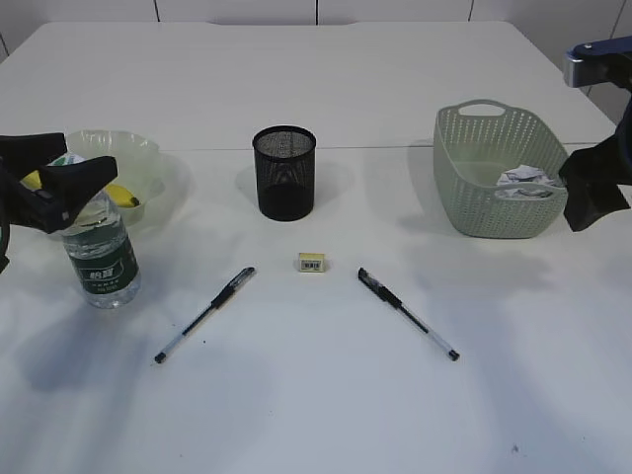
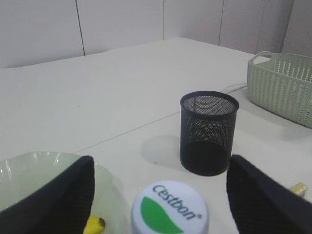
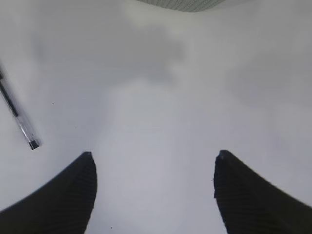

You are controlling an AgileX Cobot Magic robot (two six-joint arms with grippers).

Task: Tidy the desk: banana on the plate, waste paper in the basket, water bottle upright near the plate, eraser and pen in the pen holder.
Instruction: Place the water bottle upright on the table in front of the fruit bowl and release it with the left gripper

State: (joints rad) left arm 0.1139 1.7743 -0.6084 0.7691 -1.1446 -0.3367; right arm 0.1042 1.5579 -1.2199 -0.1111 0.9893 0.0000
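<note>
Directly below the wide-spread left claw (image 2: 161, 195) stands the water bottle (image 1: 101, 259).

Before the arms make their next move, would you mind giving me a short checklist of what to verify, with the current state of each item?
1. Water bottle upright near the plate: ok.
2. Left gripper let go of the bottle: ok, fingers stand wide either side of the cap, not touching.
3. Banana on the plate: ok.
4. Waste paper in the basket: ok.
5. Eraser and both pens in the pen holder: not ok, all lie on the desk.
6. Right gripper free for a pickup: ok, open and empty over bare desk.
</note>
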